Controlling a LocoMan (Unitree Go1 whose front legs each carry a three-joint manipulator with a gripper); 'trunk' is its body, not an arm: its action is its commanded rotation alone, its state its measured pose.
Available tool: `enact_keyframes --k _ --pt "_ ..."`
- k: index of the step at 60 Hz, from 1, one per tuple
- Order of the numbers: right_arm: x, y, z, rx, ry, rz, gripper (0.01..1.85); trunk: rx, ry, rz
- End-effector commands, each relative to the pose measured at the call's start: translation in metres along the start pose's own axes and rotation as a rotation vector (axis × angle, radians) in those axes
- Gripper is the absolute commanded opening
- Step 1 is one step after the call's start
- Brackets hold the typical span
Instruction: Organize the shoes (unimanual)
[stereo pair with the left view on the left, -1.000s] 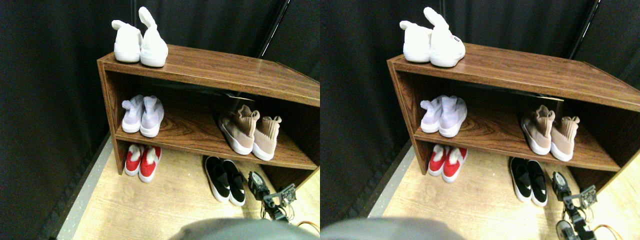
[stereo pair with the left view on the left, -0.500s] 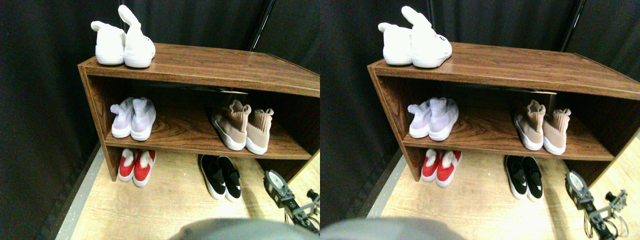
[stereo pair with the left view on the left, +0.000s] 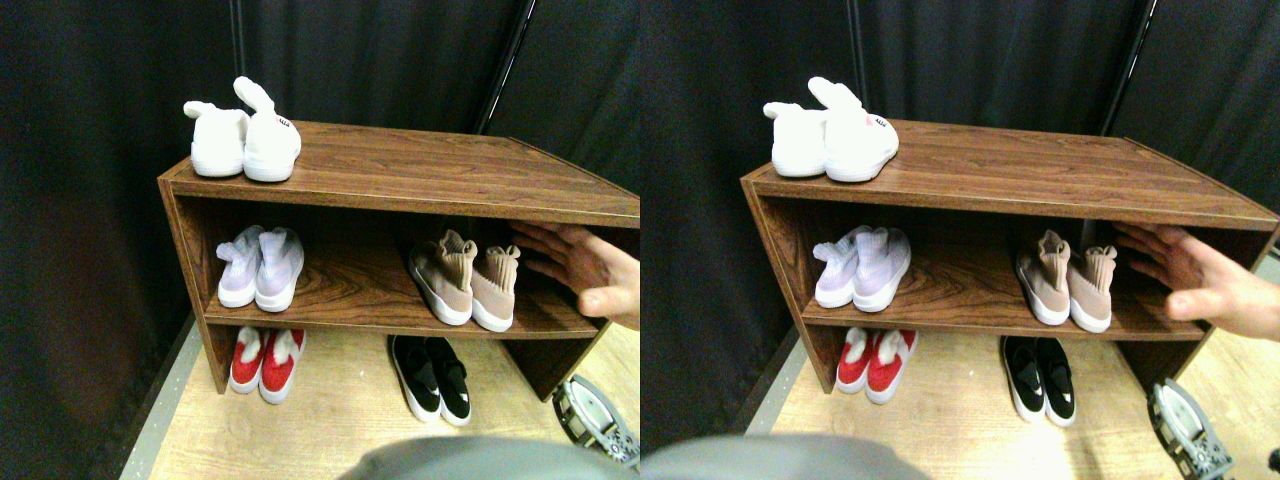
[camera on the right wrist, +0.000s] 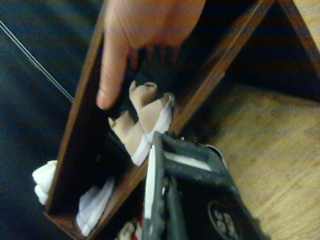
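Though mostly cropped, gripper below person's hand.

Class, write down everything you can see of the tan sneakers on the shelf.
The tan sneakers are a knit pair with high ribbed sock collars and white soles. They stand upright, side by side and touching, on the middle shelf of the brown wooden rack, toward its right. A person's hand reaches in beside them, not touching.

Wooden shelf: tan sneakers and lavender sneakers inside.
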Motion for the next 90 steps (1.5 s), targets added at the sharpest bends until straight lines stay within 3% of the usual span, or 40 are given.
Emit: enact_keyframes --k 1,13,29,52,90 --pt "-0.002 0.02 -0.005 0.015 0.011 0.068 0.06 -0.009 -0.038 0.003" --pt "0.004 0.034 -0.013 0.023 0.032 0.097 0.06 -0.021 -0.049 0.015" --pt "0.013 0.037 -0.024 0.041 0.042 0.083 0.06 -0.028 -0.042 0.03" --pt "0.023 0.033 -0.028 0.051 0.025 0.09 0.06 -0.021 -0.031 0.019" --pt "0.023 0.031 -0.024 0.073 0.012 0.083 0.06 -0.023 -0.018 0.014"
